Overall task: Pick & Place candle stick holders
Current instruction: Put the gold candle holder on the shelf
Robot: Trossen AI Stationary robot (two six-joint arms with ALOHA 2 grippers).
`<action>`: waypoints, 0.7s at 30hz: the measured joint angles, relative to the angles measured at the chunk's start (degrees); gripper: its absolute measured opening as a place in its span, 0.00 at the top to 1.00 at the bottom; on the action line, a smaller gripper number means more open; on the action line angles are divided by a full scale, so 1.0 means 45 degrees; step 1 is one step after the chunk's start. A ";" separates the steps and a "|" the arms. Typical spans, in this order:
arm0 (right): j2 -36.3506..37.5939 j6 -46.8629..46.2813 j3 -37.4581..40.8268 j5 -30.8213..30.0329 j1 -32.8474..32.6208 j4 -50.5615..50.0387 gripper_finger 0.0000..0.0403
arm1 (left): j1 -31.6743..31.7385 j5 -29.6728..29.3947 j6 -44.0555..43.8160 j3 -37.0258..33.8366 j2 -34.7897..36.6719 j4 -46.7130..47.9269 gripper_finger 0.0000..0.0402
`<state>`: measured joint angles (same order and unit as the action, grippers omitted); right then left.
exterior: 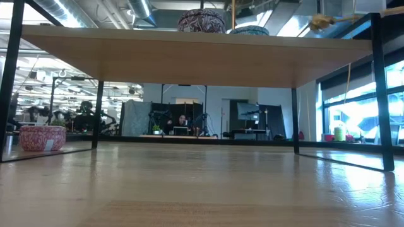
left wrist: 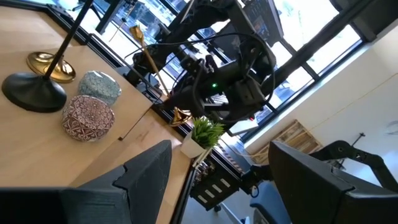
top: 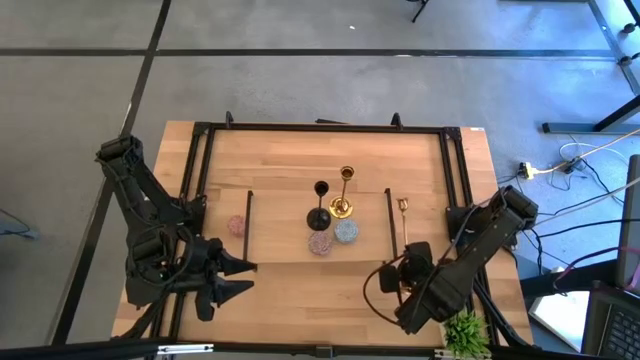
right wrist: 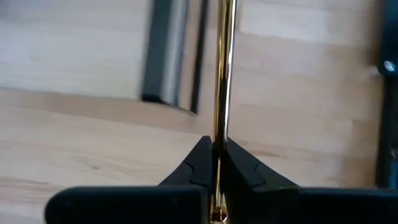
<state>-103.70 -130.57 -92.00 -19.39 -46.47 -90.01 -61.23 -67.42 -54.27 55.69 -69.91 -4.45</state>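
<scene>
Pink and glittery, a small squat round holder (top: 236, 226) sits alone at the left of the wooden table (top: 290, 280). The left claw (top: 240, 277) waits near it, fingers spread, holding nothing. In the middle stand a slim black stick holder (top: 319, 206) and a shiny gold stick holder (top: 344, 193), with a mauve round (top: 320, 243) and a pale blue round (top: 347, 231) beside them. On the right, the right claw (right wrist: 217, 165) is clenched on a second thin gold stick holder (top: 404, 215). Its long stem points away from the claw toward the far side, so the right arm is the one to carry it.
</scene>
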 joint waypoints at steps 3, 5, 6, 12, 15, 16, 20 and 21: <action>0.0000 0.0331 -0.0291 -0.0558 0.0094 0.0003 0.96 | 0.0000 0.0000 0.0000 0.0000 0.0000 0.0000 0.34; 0.0000 0.0542 -0.0524 -0.0965 0.0100 -0.0006 0.96 | 0.0000 0.0000 -0.0002 0.0002 0.0000 -0.0004 0.34; 0.0000 0.0631 -0.0647 -0.1128 0.0100 0.0008 0.96 | 0.0000 0.0000 -0.0011 0.0002 0.0000 0.0000 0.34; 0.0000 0.1481 -0.1574 -0.2589 0.0091 -0.0004 0.96 | 0.0000 0.0000 -0.0100 0.0002 0.0000 -0.0005 0.34; 0.0000 0.2399 -0.2123 -0.3490 0.0095 -0.0001 0.96 | 0.0000 0.0000 -0.0100 0.0002 0.0000 -0.0005 0.34; 0.0000 0.2683 -0.2283 -0.3761 0.0104 0.0003 0.96 | 0.0000 0.0000 -0.0100 0.0001 0.0000 -0.0005 0.34; 0.0000 0.3470 -0.2869 -0.4601 0.0159 0.0000 0.96 | 0.0068 0.0059 -0.0104 0.0002 0.0000 -0.0005 0.34; 0.0000 0.3669 -0.3013 -0.4825 0.0158 -0.0006 0.96 | 0.0073 0.0104 -0.0104 0.0001 0.0000 -0.0005 0.34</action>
<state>-103.70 -114.06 -105.56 -41.10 -45.76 -90.04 -60.90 -66.95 -54.74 55.70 -69.91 -4.47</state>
